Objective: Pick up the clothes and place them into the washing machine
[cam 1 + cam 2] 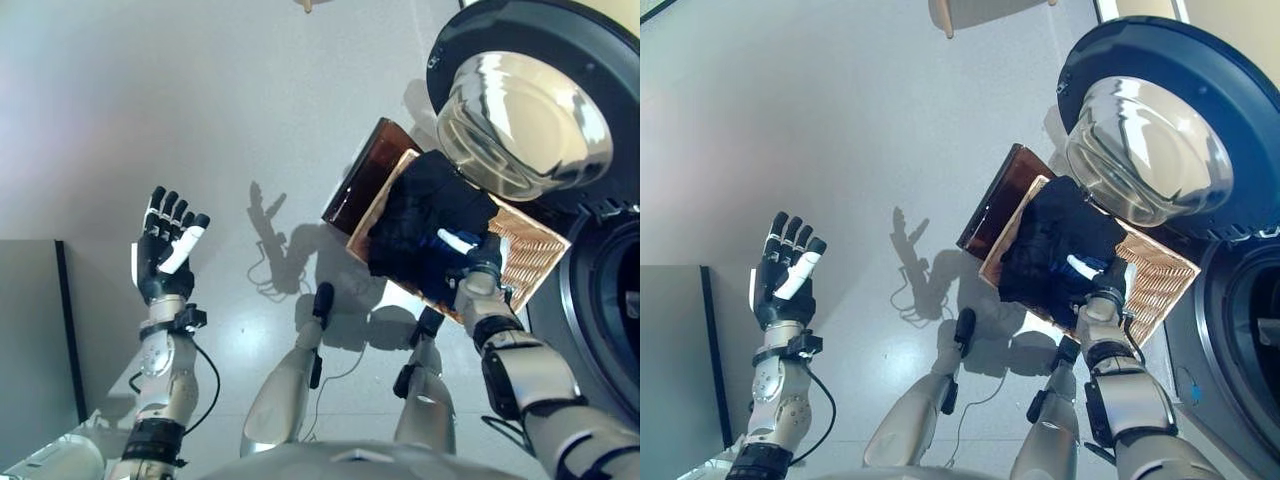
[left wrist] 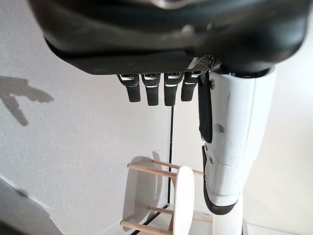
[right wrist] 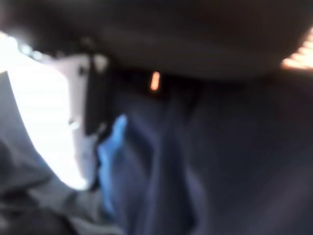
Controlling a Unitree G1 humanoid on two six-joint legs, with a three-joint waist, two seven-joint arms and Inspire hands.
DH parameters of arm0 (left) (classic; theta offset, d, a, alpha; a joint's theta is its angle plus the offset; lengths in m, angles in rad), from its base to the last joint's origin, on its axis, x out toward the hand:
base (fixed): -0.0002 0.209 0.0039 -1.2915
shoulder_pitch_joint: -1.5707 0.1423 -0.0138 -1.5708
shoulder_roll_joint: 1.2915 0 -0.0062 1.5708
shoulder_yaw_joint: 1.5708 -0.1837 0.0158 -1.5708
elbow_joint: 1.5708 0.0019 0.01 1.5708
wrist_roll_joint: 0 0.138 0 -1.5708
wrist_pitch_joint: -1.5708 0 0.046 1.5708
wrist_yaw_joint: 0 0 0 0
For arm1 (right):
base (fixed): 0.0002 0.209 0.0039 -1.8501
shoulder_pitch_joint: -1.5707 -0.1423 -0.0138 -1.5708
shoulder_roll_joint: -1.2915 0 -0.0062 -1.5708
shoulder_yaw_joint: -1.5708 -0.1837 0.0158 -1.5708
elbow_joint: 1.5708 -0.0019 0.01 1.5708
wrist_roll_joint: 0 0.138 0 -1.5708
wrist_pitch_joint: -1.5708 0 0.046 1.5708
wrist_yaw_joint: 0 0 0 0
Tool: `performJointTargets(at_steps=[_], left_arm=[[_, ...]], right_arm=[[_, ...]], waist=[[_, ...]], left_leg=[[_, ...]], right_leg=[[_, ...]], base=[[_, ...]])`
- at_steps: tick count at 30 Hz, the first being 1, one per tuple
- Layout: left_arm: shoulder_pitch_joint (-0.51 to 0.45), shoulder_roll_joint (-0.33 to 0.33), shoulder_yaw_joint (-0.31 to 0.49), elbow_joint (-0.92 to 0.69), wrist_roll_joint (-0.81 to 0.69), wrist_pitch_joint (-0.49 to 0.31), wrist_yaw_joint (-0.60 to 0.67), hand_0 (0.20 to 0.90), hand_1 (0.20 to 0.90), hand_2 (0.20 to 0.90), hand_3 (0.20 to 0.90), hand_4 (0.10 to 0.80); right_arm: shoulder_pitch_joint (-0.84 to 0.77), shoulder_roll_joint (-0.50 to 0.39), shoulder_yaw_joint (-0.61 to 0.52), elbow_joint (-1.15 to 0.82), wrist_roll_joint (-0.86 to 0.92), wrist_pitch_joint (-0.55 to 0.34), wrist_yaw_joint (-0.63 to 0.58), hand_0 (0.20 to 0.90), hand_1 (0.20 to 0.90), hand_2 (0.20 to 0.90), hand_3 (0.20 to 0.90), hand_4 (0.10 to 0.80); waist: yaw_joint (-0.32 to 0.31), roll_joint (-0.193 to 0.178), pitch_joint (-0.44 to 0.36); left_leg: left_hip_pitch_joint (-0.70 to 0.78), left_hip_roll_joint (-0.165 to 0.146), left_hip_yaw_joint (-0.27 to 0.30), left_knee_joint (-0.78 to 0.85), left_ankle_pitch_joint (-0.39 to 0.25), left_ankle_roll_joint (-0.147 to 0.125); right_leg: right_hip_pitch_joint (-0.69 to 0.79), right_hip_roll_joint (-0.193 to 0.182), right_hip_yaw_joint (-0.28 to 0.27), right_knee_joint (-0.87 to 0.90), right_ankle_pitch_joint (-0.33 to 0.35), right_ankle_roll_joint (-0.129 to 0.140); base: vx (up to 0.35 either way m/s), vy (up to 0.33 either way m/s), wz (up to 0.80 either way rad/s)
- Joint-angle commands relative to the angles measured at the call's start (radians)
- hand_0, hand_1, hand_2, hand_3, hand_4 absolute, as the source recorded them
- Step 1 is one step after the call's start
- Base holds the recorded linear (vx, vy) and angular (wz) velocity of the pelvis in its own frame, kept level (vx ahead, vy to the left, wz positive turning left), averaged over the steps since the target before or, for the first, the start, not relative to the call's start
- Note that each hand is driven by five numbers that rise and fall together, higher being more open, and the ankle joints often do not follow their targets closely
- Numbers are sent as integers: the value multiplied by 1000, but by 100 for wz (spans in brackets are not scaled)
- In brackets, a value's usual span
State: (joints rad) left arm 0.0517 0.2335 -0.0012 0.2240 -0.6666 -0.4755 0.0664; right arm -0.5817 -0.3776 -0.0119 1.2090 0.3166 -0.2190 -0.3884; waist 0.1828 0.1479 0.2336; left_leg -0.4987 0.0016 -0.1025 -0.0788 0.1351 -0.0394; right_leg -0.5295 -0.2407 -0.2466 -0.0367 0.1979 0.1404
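One pile of dark clothes (image 1: 425,225) lies in the wicker basket (image 1: 528,255) beside the washing machine (image 1: 600,300). Buried in it, the right hand (image 1: 478,256) hides its fingers; it should gather deep folds before lifting. Its left hand (image 1: 165,250) hangs spread, empty.

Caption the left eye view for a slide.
Right hand reaches into dark clothes in the wicker basket; left hand raised open.

Dark cloth clothes (image 1: 425,225), woven wicker basket (image 1: 530,250)
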Motion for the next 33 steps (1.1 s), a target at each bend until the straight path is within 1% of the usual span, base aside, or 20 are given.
performJointTargets(at_steps=[1, 4, 6, 9, 10, 15, 19, 22, 25, 27, 29, 30, 31, 33], left_arm=[[4, 52, 99, -91, -3, -88, 5, 900, 900, 900, 900, 800], [6, 52, 102, -83, -1, -88, 5, 900, 900, 900, 900, 800], [13, 48, 114, -77, 1, -88, 6, 900, 900, 900, 900, 800], [16, 46, 118, -69, 3, -87, 4, 900, 900, 900, 900, 800], [19, 41, 125, -64, 0, -87, 1, 900, 900, 900, 900, 800], [19, 31, 131, -50, -13, -88, -2, 900, 900, 900, 900, 800], [21, 21, 131, -48, -15, -85, -4, 900, 900, 900, 900, 800], [21, 8, 127, -38, -23, -87, -5, 900, 900, 900, 900, 800], [18, 0, 122, -32, -28, -92, -4, 900, 900, 900, 900, 800], [23, -5, 116, -31, -36, -90, -4, 900, 900, 900, 900, 800], [23, -6, 109, -30, -42, -91, -5, 900, 900, 900, 900, 800], [23, -5, 105, -31, -44, -91, -4, 900, 900, 900, 900, 800], [22, -7, 99, -33, -51, -91, -4, 900, 900, 900, 900, 800], [22, -8, 96, -35, -57, -93, -6, 900, 900, 900, 900, 800]], right_arm=[[42, -64, -14, -82, 68, -109, -16, 200, 200, 200, 200, 300], [79, -70, -41, -115, 89, -124, -11, 200, 200, 200, 200, 300], [123, -78, -82, -167, 124, -149, -5, 200, 200, 200, 200, 300], [150, -78, -101, -208, 140, -163, -1, 200, 200, 200, 200, 300], [175, -75, -131, -236, 173, -179, 10, 200, 200, 200, 200, 300], [204, -68, -188, -290, 269, -228, 40, 200, 200, 200, 200, 300], [224, -44, -254, -356, 396, -291, 82, 200, 200, 200, 200, 300], [230, -7, -316, -397, 507, -360, 112, 200, 200, 200, 200, 300], [223, 32, -370, -419, 641, -420, 168, 200, 200, 200, 200, 300], [214, 60, -413, -432, 724, -462, 193, 200, 200, 200, 200, 300], [203, 72, -432, -420, 777, -479, 206, 200, 200, 200, 200, 300], [196, 78, -452, -409, 819, -489, 214, 200, 200, 200, 200, 300], [185, 87, -467, -398, 865, -500, 222, 200, 200, 200, 200, 300], [179, 91, -473, -392, 892, -504, 234, 200, 200, 200, 200, 300]], waist=[[-24, -15, -45], [-32, -19, -47], [-44, -21, -51], [-50, -22, -51], [-57, -21, -50], [-70, -16, -53], [-79, -5, -54], [-82, 4, -56], [-87, 5, -63], [-87, 10, -70], [-90, 10, -73], [-88, 13, -75], [-90, 14, -73], [-89, 16, -72]], left_leg=[[57, -5, 36, -8, -76, -88], [69, -3, 42, -8, -79, -86], [87, 0, 53, -8, -85, -83], [97, 2, 57, -8, -86, -81], [107, 4, 61, -8, -91, -81], [113, 6, 72, -8, -88, -81], [118, 10, 75, -8, -96, -82], [118, 11, 75, -8, -97, -82], [116, 8, 73, -8, -94, -82], [121, 9, 73, -8, -103, -81], [115, 7, 74, -8, -97, -81], [120, 10, 75, -8, -106, -81], [114, 8, 73, -8, -98, -81], [112, 7, 74, -8, -98, -82]], right_leg=[[-38, -30, 96, 67, -26, 30], [-35, -28, 103, 71, -29, 30], [-26, -25, 112, 74, -33, 30], [-20, -23, 116, 74, -35, 30], [-16, -21, 121, 74, -38, 30], [-20, -19, 131, 74, -38, 28], [-19, -15, 133, 75, -46, 28], [-19, -15, 131, 73, -48, 29], [-19, -18, 129, 70, -44, 29], [-15, -15, 129, 69, -51, 31], [-21, -18, 130, 65, -43, 31], [-18, -16, 130, 66, -52, 33], [-25, -18, 133, 63, -43, 32], [-29, -18, 134, 63, -42, 32]], base=[[15, -5, -10], [27, -5, -16], [25, -14, -17], [7, 0, -12], [22, -6, -17], [-1, -2, -12], [11, -8, -2], [10, -2, -1], [0, 0, 0], [0, 0, 0], [6, 8, -2], [4, 10, -5], [2, 6, -4], [-2, 4, -2]])
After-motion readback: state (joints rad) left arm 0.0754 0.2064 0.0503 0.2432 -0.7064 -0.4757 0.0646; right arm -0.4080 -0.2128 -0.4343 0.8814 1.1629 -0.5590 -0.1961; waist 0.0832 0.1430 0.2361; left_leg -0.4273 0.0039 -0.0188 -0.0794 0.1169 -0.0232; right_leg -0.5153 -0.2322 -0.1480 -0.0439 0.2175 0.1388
